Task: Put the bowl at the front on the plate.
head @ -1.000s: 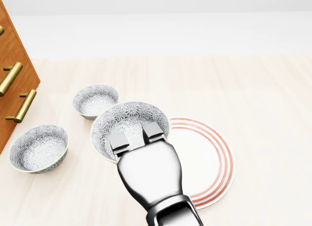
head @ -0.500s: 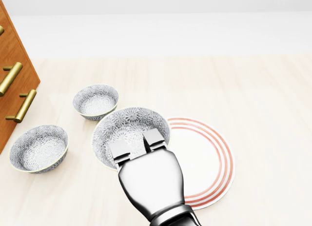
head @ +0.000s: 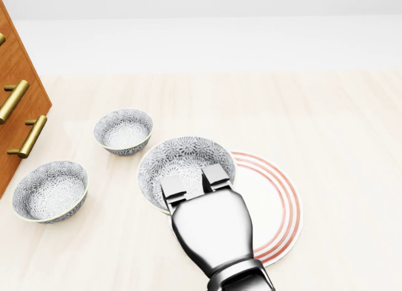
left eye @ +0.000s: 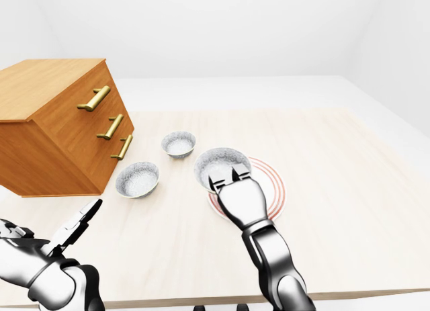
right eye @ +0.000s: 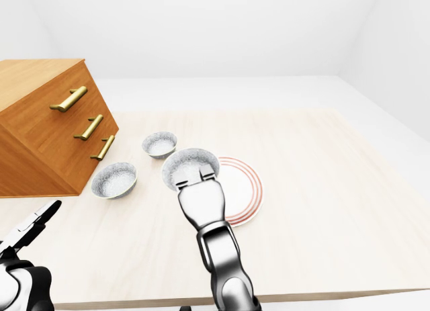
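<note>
A grey patterned bowl (head: 186,158) hangs over the left part of the white plate with red rings (head: 279,206) in the head view. My right hand (head: 193,178) is shut on the bowl's near rim, two fingers (head: 215,174) hooked inside it and the thumb hidden underneath. My left hand (left eye: 79,222) shows at the lower left of the left-eye view, fingers open and empty, well off from the bowls.
Two more patterned bowls stand on the pale wooden table (head: 326,115): one (head: 123,131) up left of the held bowl, another (head: 50,190) at the far left. A wooden drawer chest (left eye: 60,126) with brass handles stands at the left.
My right hand has carried the bowl to the right, from beside the plate's left edge to partly over the plate. The other two bowls have not moved.
</note>
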Tool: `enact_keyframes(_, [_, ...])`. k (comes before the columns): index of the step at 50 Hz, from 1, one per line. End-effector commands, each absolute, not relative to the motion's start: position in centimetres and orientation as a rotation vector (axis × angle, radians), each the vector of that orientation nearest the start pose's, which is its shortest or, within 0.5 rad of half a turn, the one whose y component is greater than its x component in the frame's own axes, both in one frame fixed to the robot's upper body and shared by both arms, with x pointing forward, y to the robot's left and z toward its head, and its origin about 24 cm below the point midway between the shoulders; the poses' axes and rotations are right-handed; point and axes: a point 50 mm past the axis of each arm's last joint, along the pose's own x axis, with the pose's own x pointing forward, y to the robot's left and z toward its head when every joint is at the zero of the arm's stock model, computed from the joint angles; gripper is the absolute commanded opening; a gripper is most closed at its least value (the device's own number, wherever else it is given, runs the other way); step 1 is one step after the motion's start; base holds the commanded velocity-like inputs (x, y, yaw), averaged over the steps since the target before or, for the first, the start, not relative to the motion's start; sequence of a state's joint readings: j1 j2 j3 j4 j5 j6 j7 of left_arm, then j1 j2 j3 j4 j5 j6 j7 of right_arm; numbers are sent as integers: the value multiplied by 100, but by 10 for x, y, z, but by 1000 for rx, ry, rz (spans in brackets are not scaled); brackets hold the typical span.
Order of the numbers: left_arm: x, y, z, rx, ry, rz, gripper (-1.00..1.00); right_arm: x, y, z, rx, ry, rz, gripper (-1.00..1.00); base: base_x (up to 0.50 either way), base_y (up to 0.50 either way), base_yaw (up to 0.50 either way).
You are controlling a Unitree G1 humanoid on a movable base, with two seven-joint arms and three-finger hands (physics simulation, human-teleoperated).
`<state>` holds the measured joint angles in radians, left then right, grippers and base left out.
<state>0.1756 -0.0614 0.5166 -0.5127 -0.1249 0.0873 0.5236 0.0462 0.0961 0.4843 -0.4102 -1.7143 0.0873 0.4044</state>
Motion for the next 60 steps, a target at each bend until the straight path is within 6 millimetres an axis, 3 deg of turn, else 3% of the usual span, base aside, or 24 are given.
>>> enact_keyframes(1, [157,282,108,-86,-267,1055,100,221,-54,119,-1520,-255,192,-100,0,0,0])
enact_keyframes(24, [156,282,110,-86,-273,1056,100,227,-86,104,-1483,-177,129,-100,0,0,0])
enact_keyframes(29, [157,282,108,-86,-266,1056,100,236,-92,92,-1450,-152,119,-100,0,0,0])
enact_keyframes(60, [158,282,107,-84,-259,1054,100,251,-102,71,-1410,-103,113,-100,0,0,0])
